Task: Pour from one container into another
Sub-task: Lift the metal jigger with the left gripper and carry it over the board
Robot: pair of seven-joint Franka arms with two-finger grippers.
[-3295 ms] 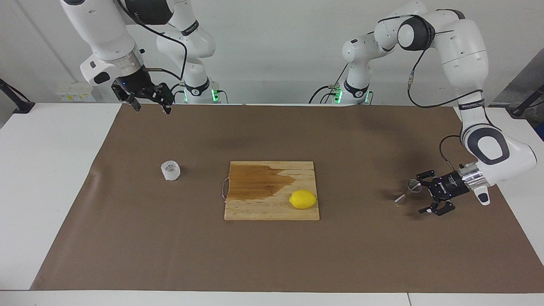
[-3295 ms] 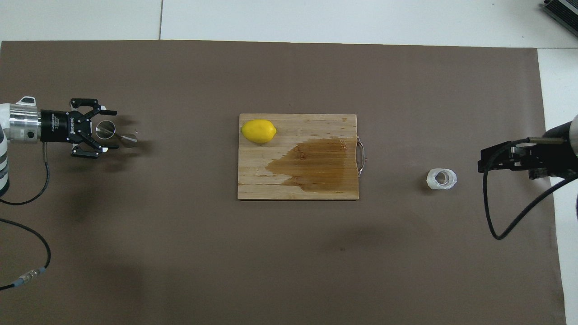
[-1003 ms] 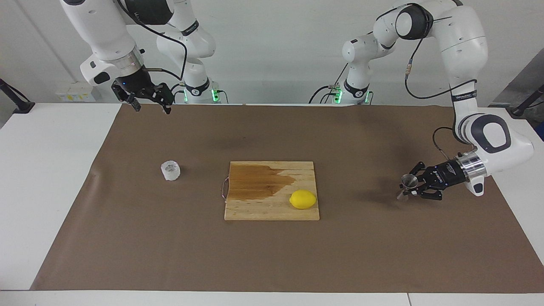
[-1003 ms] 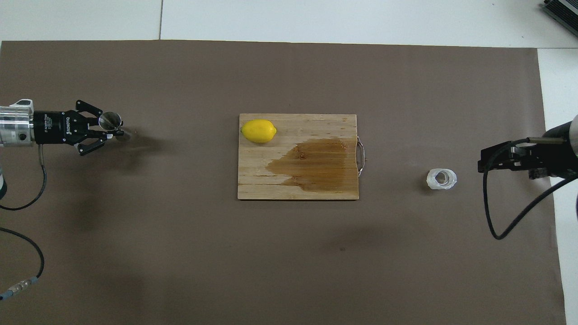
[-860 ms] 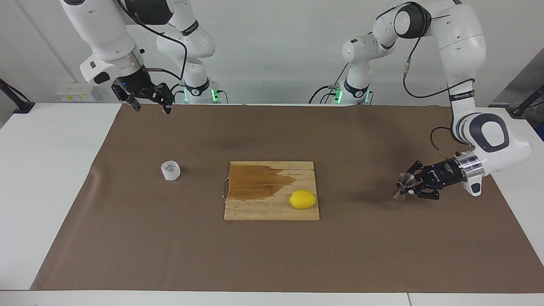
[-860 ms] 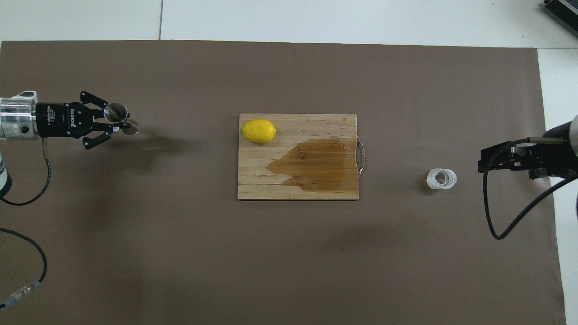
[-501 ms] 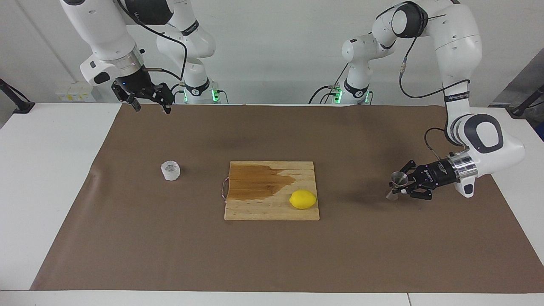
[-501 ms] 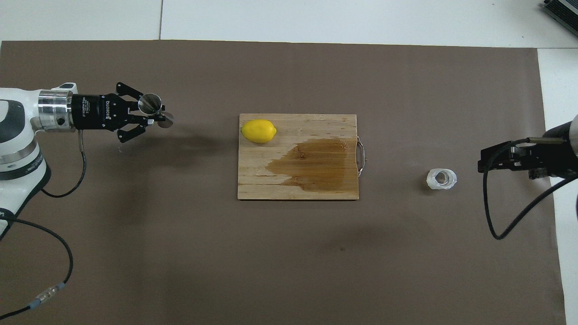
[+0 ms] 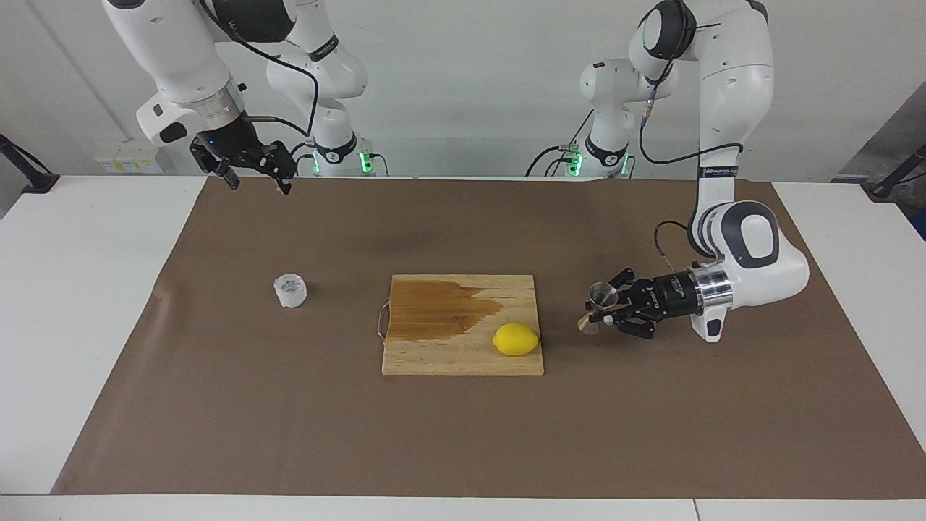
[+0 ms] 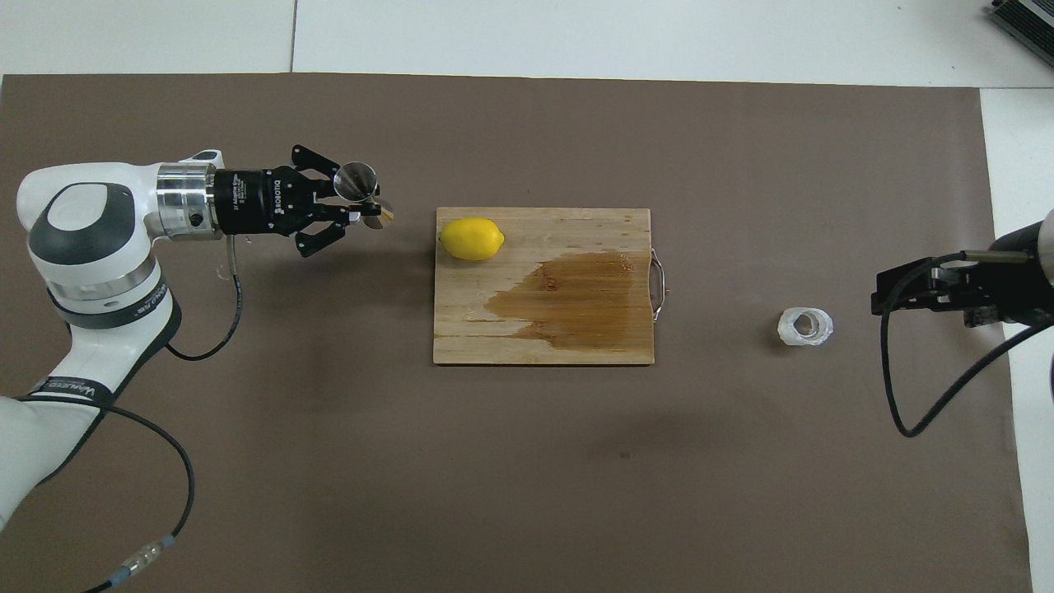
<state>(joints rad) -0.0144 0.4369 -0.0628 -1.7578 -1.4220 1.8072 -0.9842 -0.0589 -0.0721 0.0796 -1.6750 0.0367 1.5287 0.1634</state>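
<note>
The left gripper (image 9: 606, 310), its fingers pinched on the waist of the small shiny steel hourglass-shaped jigger (image 9: 597, 306), has carried it in the last few seconds from low over the brown mat near the left arm's end of the table to a spot over the mat just beside the wooden cutting board (image 9: 434, 347), close to the yellow lemon (image 9: 516, 339) that lies on the board's corner. The jigger is held roughly upright and clear of the mat, so I judge the carry toward the pour is under way but the two vessels are still well apart. The small squat clear textured glass cup (image 9: 290, 290) stands where it was, on the mat between the board and the right arm's end. The right gripper (image 9: 257, 178) waits high over the mat's right-hand edge, fingers spread, unmoved. The lemon and the board's wet stain lie on the straight path; open mat lies all round the cup.
</note>
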